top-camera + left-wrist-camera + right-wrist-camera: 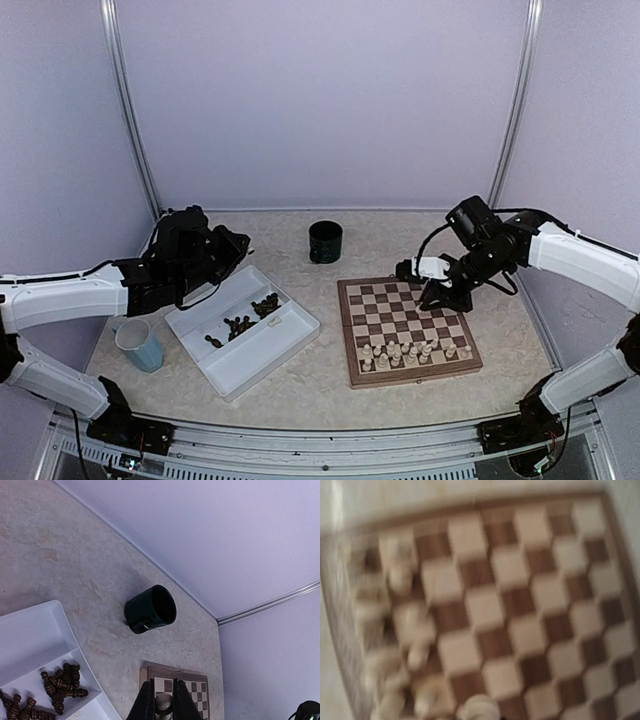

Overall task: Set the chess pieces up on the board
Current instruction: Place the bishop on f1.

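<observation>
Chess pieces [415, 352], turned cream wood, crowd the checked board [395, 312].

No readable text, label or number shows anywhere.

Soft, even light throughout; walls [320, 100] read pale lilac. Top view sharp, rails [130, 110] bowed toward the edges. Left wrist view crisp; dark cup [150, 609] throws a faint shadow on the table [60, 555]. Right wrist view heavily smeared: board [520, 605] checks soft, cream pieces [405, 580] mere blobs
</observation>
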### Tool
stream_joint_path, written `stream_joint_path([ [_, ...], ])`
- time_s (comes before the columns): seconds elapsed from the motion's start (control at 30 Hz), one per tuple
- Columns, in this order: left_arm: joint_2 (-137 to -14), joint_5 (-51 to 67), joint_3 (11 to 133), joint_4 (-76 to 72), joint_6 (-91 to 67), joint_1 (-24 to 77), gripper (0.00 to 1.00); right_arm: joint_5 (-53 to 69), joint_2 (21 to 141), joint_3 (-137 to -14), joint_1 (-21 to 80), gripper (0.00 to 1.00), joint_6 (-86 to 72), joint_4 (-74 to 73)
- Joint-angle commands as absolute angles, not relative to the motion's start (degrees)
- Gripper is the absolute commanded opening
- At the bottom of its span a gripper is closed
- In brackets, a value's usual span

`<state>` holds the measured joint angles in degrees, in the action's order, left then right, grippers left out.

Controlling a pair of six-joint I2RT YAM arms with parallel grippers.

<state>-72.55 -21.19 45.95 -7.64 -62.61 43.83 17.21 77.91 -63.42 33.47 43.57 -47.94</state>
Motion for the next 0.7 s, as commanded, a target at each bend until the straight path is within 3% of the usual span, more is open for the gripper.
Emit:
stream_joint_path([
  [0.0,-73.66,-18.51,48.85,-6.76,-58.32,43.25,0.0,16.99,74.7,-57.27,30.97,0.04,49.6,-55.17],
  [0.67,-75.33,-17.49,51.46,-4.69,-56.86,43.22,0.0,16.06,73.61,-48.65,30.41,0.07,51.36,-52.63],
])
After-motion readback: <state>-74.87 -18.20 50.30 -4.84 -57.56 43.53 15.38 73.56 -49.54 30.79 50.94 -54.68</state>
